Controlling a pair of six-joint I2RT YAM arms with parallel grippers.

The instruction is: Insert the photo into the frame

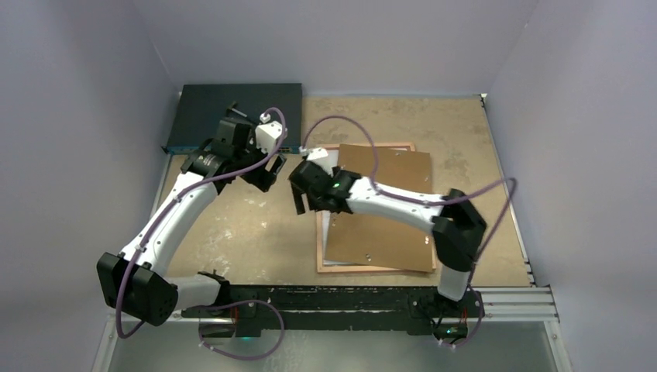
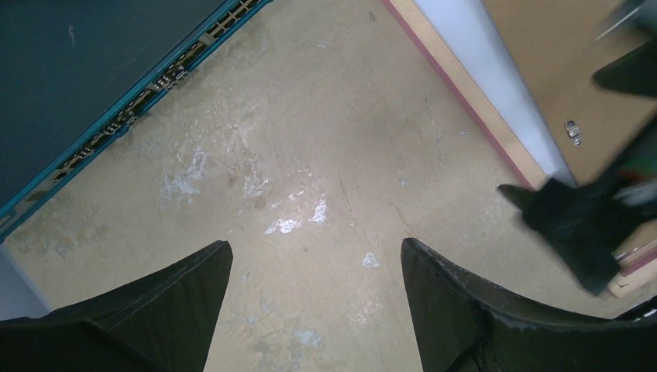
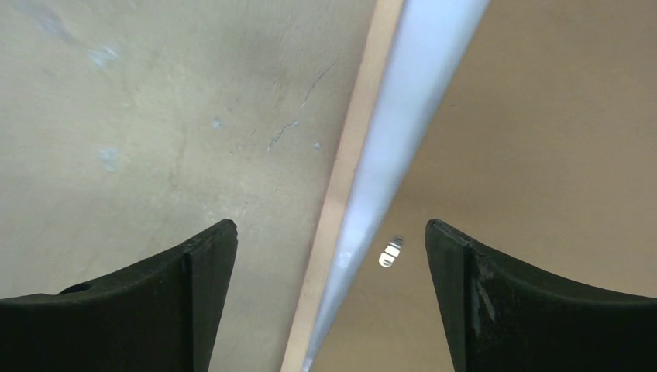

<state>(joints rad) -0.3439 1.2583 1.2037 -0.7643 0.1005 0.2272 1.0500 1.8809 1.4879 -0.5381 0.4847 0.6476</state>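
Observation:
The frame (image 1: 319,252) lies back up on the table, its tan-pink border showing along the left and near sides. Inside it the photo (image 1: 326,232) shows only as a narrow white strip, the rest under a brown backing board (image 1: 387,209). My right gripper (image 1: 302,203) hangs open above the frame's left edge. In the right wrist view the gripper (image 3: 329,225) straddles the frame border (image 3: 349,178), the photo strip (image 3: 403,116) and the board (image 3: 542,155), holding nothing. My left gripper (image 1: 267,177) is open and empty over bare table (image 2: 315,244), left of the frame (image 2: 465,85).
A dark flat electronics box (image 1: 232,112) sits at the back left, close behind my left gripper; its teal front edge (image 2: 116,124) shows in the left wrist view. A small metal clip (image 3: 391,252) sits on the backing board. Grey walls enclose the table.

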